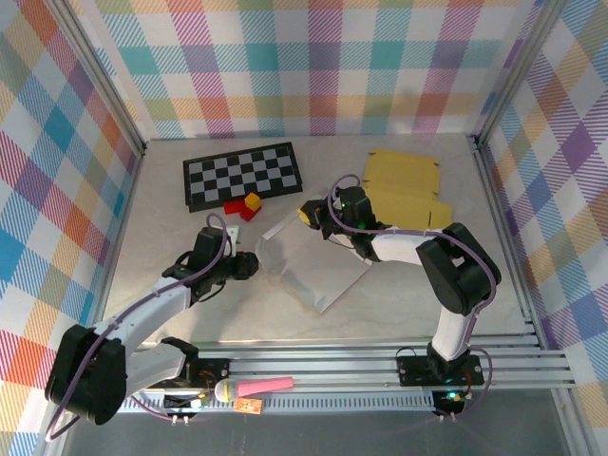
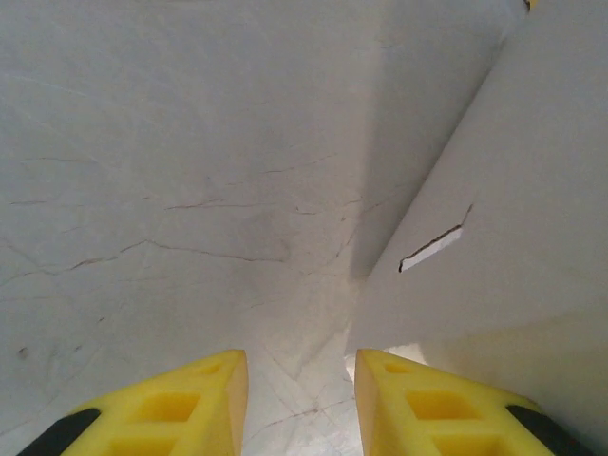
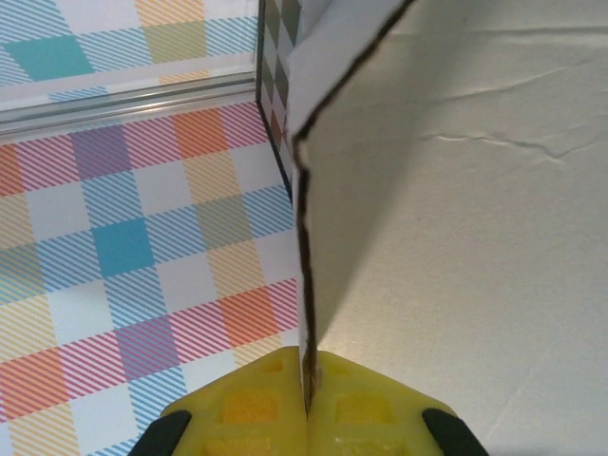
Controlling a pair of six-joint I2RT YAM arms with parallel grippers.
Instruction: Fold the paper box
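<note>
Right gripper (image 3: pixel 306 385) clenched on a raised edge of the paper box (image 1: pixel 318 271). Left gripper (image 2: pixel 302 380) parted and empty, low over the table (image 1: pixel 190 313), just beside the box's left edge. Box is mid-table, panels raised. Step looks like the first flap fold, early. Next move probably needs the left to pin the sheet while the right turns the flap.

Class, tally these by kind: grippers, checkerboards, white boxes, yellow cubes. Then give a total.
Grippers: 2, left gripper and right gripper
Checkerboard: 1
White box: 1
Yellow cube: 1
Total: 5
</note>
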